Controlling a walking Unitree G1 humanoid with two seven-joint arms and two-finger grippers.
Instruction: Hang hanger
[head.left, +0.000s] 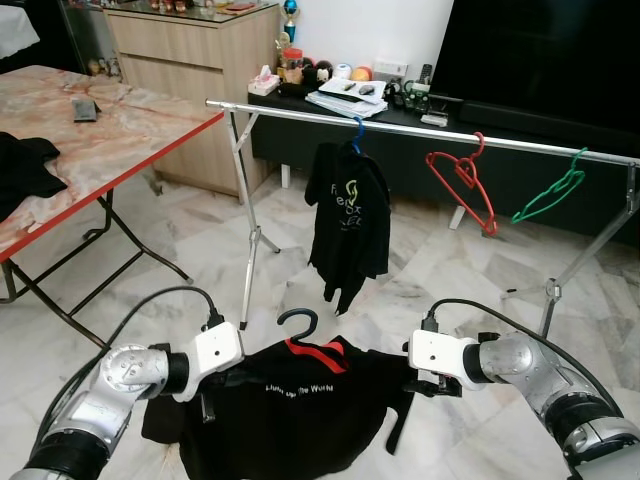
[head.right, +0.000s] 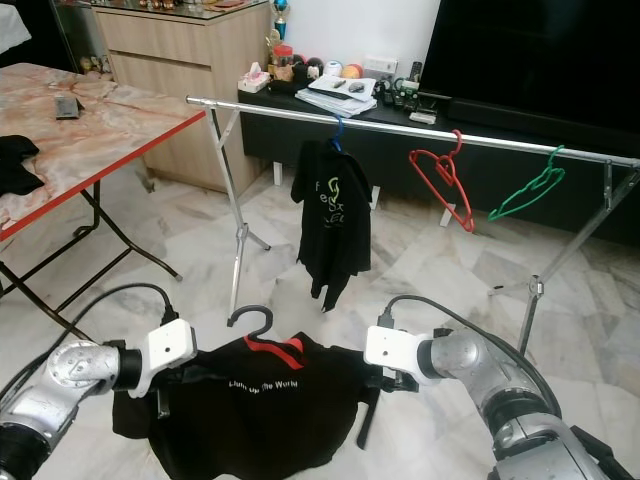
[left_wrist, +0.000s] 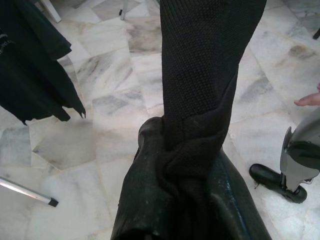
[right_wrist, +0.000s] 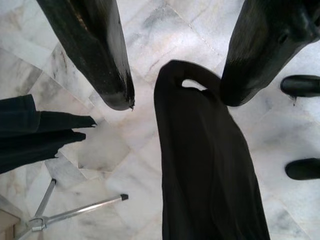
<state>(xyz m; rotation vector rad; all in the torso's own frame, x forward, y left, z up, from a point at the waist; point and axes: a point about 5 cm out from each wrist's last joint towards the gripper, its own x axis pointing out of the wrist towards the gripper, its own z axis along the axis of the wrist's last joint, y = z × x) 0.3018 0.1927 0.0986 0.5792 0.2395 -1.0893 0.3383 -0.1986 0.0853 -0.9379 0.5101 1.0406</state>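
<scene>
I see the black T-shirt on a dark hanger with a red neck tag, white print across the chest, held low and near between both arms, well short of the rail. Left gripper clamped on a bunched sleeve, clear in its wrist view. Right gripper fingers apart, the shirt's other sleeve hanging between them. Far on the rail: another black shirt, red hanger, green hanger. Table left.
</scene>
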